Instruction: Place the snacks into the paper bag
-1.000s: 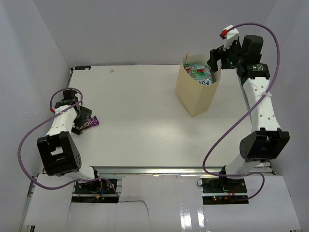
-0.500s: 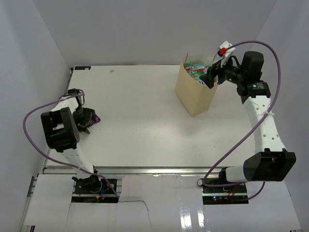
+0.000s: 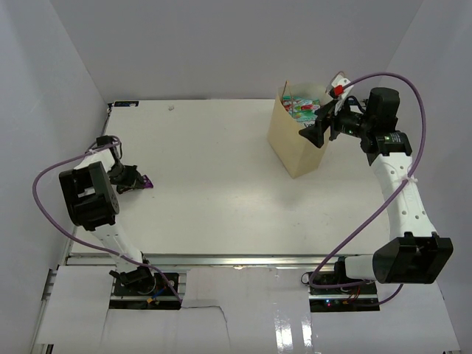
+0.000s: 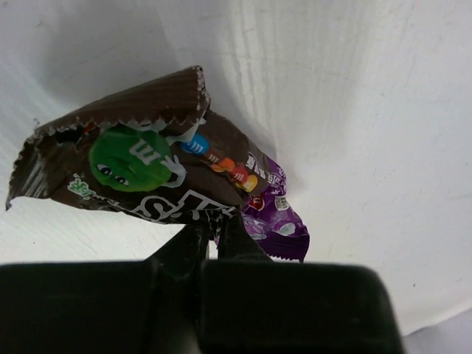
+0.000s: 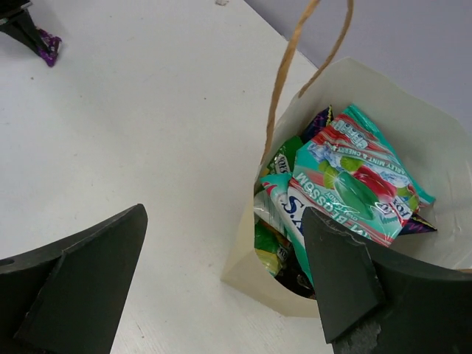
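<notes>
One packet [image 4: 162, 173], left jaws pinching its edge, probably right for light, slippery film. Right jaws spread by bag [image 5: 254, 274].

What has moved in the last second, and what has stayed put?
The right gripper swung from behind the tall beige kraft paper bag forward over its right rim, jaws open. The left arm's elbow folded back; the left gripper, shut on the dark brown and purple glossy packet, shifted it slightly farther away. The bag and the teal and green pouches inside stayed put.
</notes>
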{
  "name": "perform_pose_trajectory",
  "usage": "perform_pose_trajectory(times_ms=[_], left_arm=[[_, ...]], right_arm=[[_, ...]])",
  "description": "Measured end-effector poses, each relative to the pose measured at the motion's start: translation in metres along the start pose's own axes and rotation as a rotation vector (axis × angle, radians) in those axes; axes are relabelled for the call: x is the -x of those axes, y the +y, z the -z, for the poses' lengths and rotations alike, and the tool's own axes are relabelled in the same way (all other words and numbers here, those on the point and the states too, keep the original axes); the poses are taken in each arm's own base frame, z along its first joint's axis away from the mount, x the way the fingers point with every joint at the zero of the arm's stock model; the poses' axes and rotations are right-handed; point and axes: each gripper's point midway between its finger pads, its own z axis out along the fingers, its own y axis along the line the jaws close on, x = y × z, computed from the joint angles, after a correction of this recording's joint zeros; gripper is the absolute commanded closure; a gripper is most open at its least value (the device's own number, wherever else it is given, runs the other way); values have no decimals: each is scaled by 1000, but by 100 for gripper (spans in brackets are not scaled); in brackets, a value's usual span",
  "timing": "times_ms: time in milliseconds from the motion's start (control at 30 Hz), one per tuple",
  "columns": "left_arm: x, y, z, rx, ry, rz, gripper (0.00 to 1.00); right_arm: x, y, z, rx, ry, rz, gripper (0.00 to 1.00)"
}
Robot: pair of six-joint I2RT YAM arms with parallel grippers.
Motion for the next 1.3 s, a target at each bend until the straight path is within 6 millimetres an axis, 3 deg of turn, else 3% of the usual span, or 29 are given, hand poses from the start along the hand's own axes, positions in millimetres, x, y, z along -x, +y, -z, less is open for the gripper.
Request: perform_pose_trajectory(times_ms=[200, 367, 400, 433, 533, 633, 700, 767, 900, 1000, 1133, 1200, 1233, 1300], left_arm=[[-2, -8, 2, -137, 12, -205, 100], [-29, -19, 22, -397, 41, -470, 100], [-49, -30, 45, -549, 59, -594, 100], [-51, -31, 47, -561, 60, -604, 100], [-86, -51, 75, -758, 80, -778, 100], [-138, -61, 99, -914, 142, -952, 100], [-175, -62, 113, -994, 200, -1054, 100], [-211, -60, 123, -1055, 256, -1146, 100], [-270, -48, 144, -1145, 360, -1277, 100], [-293, -41, 157, -1197, 396, -1326, 100], [-319, -33, 171, -1244, 436, -1369, 100], [-329, -28, 174, -1255, 458, -1381, 100], [-332, -25, 174, -1256, 468, -1384, 100], [-338, -19, 173, -1256, 486, -1388, 100]], right_arm=[[6, 31, 5, 150, -42, 47, 6], [6, 72, 8, 345, -84, 92, 5], [7, 97, 4, 435, -93, 112, 3], [7, 99, 4, 442, -93, 114, 3], [7, 138, -11, 543, -72, 123, 0], [0, 178, -35, 596, -17, 92, 2], [-12, 196, -52, 587, 54, 17, 9], [-27, 204, -74, 528, 133, -103, 10], [-55, 198, -116, 355, 253, -350, 10], [-70, 195, -137, 283, 307, -497, 9], [-87, 194, -154, 235, 351, -627, 0], [-90, 195, -157, 228, 361, -665, 9], [-88, 196, -158, 230, 359, -677, 22], [-82, 197, -160, 243, 339, -690, 34]])
